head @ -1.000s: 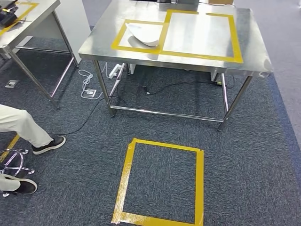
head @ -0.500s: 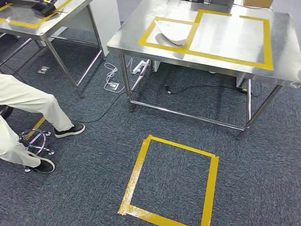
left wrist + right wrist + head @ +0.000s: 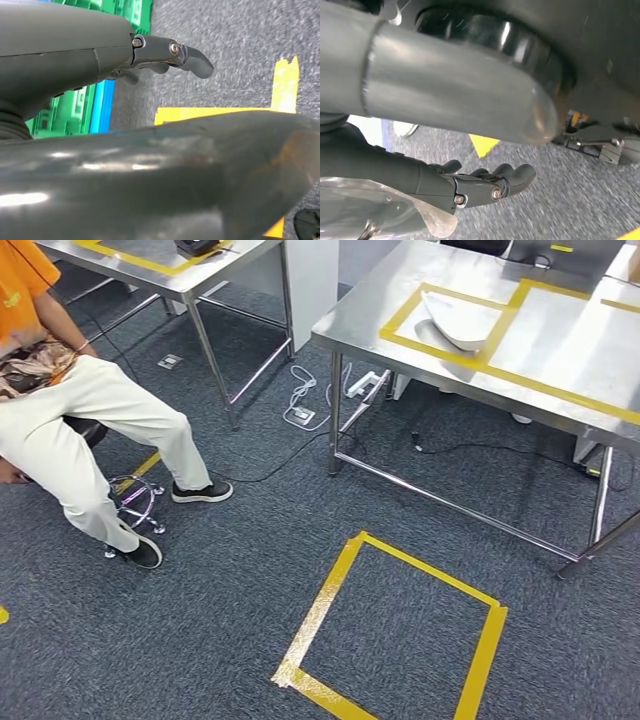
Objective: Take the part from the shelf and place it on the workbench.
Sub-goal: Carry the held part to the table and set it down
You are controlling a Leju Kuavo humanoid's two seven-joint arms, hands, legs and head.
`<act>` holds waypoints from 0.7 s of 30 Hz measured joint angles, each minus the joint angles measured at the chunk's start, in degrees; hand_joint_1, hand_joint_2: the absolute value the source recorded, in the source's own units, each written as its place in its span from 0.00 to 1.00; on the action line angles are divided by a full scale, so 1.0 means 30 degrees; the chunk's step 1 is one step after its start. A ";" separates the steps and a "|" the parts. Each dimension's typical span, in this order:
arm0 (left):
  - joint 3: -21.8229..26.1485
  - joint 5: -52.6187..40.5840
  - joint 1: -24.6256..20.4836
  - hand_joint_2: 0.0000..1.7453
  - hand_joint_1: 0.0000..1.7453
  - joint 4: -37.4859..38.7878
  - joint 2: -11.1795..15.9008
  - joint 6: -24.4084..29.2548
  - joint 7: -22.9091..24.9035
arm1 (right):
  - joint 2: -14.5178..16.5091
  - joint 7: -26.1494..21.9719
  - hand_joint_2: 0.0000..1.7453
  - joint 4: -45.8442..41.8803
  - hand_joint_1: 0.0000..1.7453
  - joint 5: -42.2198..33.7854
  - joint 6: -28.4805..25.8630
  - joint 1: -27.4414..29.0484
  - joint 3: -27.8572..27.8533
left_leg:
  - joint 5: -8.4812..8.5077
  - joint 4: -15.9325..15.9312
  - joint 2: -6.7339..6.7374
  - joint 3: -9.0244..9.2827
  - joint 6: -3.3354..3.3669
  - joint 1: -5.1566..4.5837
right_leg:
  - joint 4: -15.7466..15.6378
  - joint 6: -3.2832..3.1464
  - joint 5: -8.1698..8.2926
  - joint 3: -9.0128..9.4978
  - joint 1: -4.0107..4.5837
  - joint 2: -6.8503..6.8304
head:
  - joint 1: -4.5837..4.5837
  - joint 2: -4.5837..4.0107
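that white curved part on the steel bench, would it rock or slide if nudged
Likely both. The white part looks like a thin curved shell resting on its rounded side, so it would probably rock. The workbench top is smooth, shiny steel, so it may slide easily.

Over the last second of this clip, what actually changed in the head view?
The camera swung left: the whole scene slid right across the picture. The seated person came much further into view, and the workbench shifted toward the right edge. That is the robot turning, not things moving. The white part stays inside its yellow taped frame; the floor tape square looks untouched.
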 joint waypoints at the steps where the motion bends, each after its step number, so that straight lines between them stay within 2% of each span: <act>1: 0.0000 -0.0007 -0.0004 0.00 0.00 0.0000 -0.0005 0.0009 -0.0002 | 0.0000 0.0015 0.00 0.0000 0.00 0.0000 0.0009 0.0002 -0.0002 | 0.0047 0.0056 -0.0205 -0.0123 -0.0126 0.0009 | -0.0289 -0.0063 -0.0054 0.0150 0.0001 0.0128 | -0.0004 0.0000; 3: 0.0002 -0.0026 0.0047 0.00 0.00 0.0000 0.0017 0.0033 -0.0005 | 0.0007 0.0040 0.00 -0.0002 0.00 0.0000 0.0025 -0.0003 -0.0005 | 0.0137 0.0122 -0.0518 -0.0319 -0.0358 0.0053 | -0.0358 -0.0260 0.0000 0.0224 -0.0025 -0.0257 | -0.0004 0.0000; 4: 0.0002 -0.0040 0.0086 0.00 0.00 0.0000 0.0020 0.0053 -0.0005 | 0.0009 0.0049 0.00 -0.0002 0.00 -0.0002 0.0035 -0.0004 -0.0007 | 0.0018 0.0300 -0.0354 -0.0419 -0.0458 0.0036 | -0.0386 -0.0384 0.0053 0.0228 -0.0060 -0.0483 | -0.0047 -0.0002; 5: 0.0002 -0.0076 0.0103 0.00 0.00 0.0000 0.0027 0.0080 -0.0005 | 0.0011 0.0046 0.00 -0.0002 0.00 -0.0007 0.0044 -0.0002 -0.0009 | -0.0308 0.0765 0.0004 -0.0628 -0.0557 0.0018 | -0.0432 -0.0493 0.0096 0.0238 -0.0101 -0.0733 | -0.0142 -0.0002; 7: 0.0000 -0.0202 0.0088 0.00 0.00 0.0000 0.0020 0.0146 0.0000 | 0.0007 0.0049 0.00 -0.0002 0.00 -0.0044 0.0075 0.0025 -0.0015 | -0.1548 0.2876 0.0975 -0.1532 -0.0780 0.0045 | -0.0461 -0.0623 0.0096 0.0240 -0.0089 -0.1307 | -0.0321 -0.0002; 8: 0.0000 -0.0280 0.0075 0.00 0.00 0.0000 0.0024 0.0173 0.0009 | 0.0007 0.0067 0.00 -0.0002 0.00 -0.0069 0.0095 0.0057 -0.0016 | -0.2161 0.4173 0.1241 -0.2085 -0.0882 0.0105 | -0.0460 -0.0651 0.0080 0.0232 -0.0069 -0.1625 | -0.0361 0.0000; 9: 0.0000 -0.0346 0.0081 0.00 0.00 0.0000 0.0022 0.0195 0.0022 | 0.0007 0.0091 0.00 -0.0002 0.00 -0.0095 0.0115 0.0082 -0.0018 | -0.2518 0.5160 0.1372 -0.2480 -0.0960 0.0169 | -0.0458 -0.0659 0.0063 0.0226 -0.0055 -0.1936 | -0.0357 -0.0002; 10: 0.0000 -0.0393 0.0104 0.00 0.00 0.0000 0.0022 0.0213 0.0036 | 0.0007 0.0115 0.00 -0.0002 0.00 -0.0113 0.0139 0.0091 -0.0020 | -0.2504 0.5501 0.1438 -0.2565 -0.1010 0.0228 | -0.0455 -0.0653 0.0047 0.0226 -0.0051 -0.2214 | -0.0359 -0.0004; 11: 0.0000 -0.0421 0.0132 0.00 0.00 0.0000 0.0022 0.0231 0.0060 | 0.0007 0.0124 0.00 -0.0002 0.00 -0.0129 0.0153 0.0080 -0.0020 | -0.2121 0.5049 0.1513 -0.2260 -0.1032 0.0278 | -0.0454 -0.0632 0.0031 0.0245 -0.0051 -0.2460 | -0.0361 -0.0002; 12: 0.0000 -0.0432 0.0158 0.00 0.00 0.0000 0.0022 0.0248 0.0078 | 0.0007 0.0126 0.00 -0.0002 0.00 -0.0138 0.0171 0.0056 -0.0020 | -0.1500 0.3940 0.1679 -0.1634 -0.1022 0.0309 | -0.0453 -0.0597 0.0007 0.0285 -0.0052 -0.2677 | -0.0362 -0.0002; 14: 0.0000 -0.0437 0.0146 0.00 0.00 0.0000 0.0024 0.0277 0.0104 | 0.0007 0.0126 0.00 -0.0002 0.00 -0.0146 0.0193 0.0020 -0.0020 | -0.0602 0.1294 0.2598 -0.0235 -0.0871 0.0205 | -0.0436 -0.0456 -0.0077 0.0379 0.0001 -0.3078 | -0.0368 -0.0002; 15: 0.0000 -0.0439 0.0123 0.00 0.00 0.0000 0.0018 0.0293 0.0104 | 0.0007 0.0129 0.00 -0.0002 0.00 -0.0148 0.0198 0.0010 -0.0020 | -0.0436 0.0482 0.2969 0.0151 -0.0749 0.0120 | -0.0426 -0.0359 -0.0118 0.0417 0.0051 -0.3263 | -0.0355 -0.0003; 16: 0.0000 -0.0443 0.0110 0.00 0.00 0.0000 0.0013 0.0317 0.0104 | 0.0007 0.0135 0.00 -0.0002 0.00 -0.0149 0.0200 0.0004 -0.0020 | -0.0466 0.0130 0.3195 0.0281 -0.0624 0.0035 | -0.0424 -0.0250 -0.0155 0.0447 0.0100 -0.3451 | -0.0341 -0.0004; 18: 0.0000 -0.0457 0.0142 0.00 0.00 0.0000 -0.0007 0.0379 0.0104 | 0.0007 0.0144 0.00 -0.0007 0.00 -0.0147 0.0211 -0.0016 -0.0020 | -0.0440 0.0072 0.2848 0.0194 -0.0376 -0.0003 | -0.0472 -0.0020 -0.0208 0.0538 0.0122 -0.3784 | -0.0310 -0.0002; 19: -0.0002 -0.0466 0.0169 0.00 0.00 0.0000 -0.0025 0.0415 0.0104 | 0.0007 0.0142 0.00 -0.0011 0.00 -0.0135 0.0217 -0.0029 -0.0020 | -0.0394 0.0018 0.2641 0.0189 -0.0253 0.0029 | -0.0402 0.0103 -0.0338 0.0520 0.0091 -0.3601 | -0.0280 0.0000; 21: -0.0005 -0.0479 0.0174 0.00 0.00 0.0000 -0.0069 0.0483 0.0104 | 0.0007 0.0124 0.00 -0.0016 0.00 -0.0107 0.0220 -0.0026 -0.0020 | -0.0264 -0.0105 0.2219 0.0186 0.0001 0.0115 | 0.0667 0.0270 -0.1120 0.0042 0.0019 -0.2600 | -0.0184 -0.0002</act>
